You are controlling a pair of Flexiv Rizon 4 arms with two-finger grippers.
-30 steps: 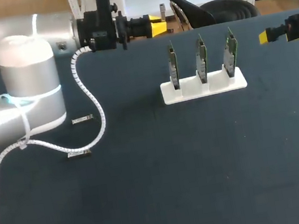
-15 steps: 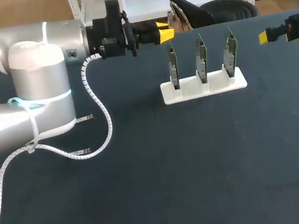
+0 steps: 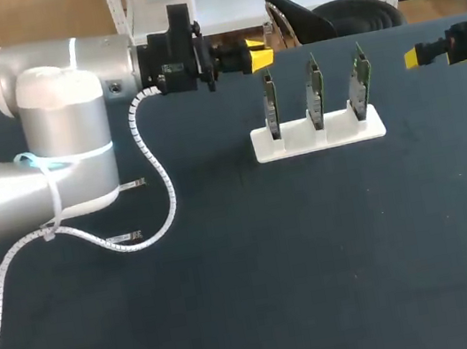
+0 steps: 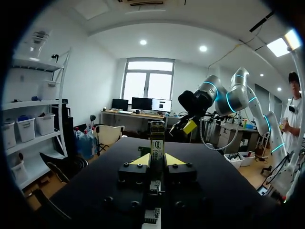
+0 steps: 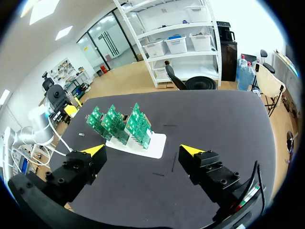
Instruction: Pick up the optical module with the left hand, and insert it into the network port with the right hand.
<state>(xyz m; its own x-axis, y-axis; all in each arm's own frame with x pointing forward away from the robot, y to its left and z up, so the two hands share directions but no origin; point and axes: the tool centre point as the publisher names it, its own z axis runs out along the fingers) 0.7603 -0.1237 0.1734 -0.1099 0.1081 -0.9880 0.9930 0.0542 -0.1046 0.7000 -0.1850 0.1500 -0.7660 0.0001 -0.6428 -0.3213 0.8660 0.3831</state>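
Left tool (image 4: 157,160) clamps slim metallic optical module (image 4: 157,136); right tool (image 5: 143,150) gapes wide.

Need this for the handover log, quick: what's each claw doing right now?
Left claw: closed, holding the optical module.
Right claw: open, holding nothing.

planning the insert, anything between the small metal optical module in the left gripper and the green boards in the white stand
Nothing visible: open air separates the metal optical module in the left gripper from the nearest green board.
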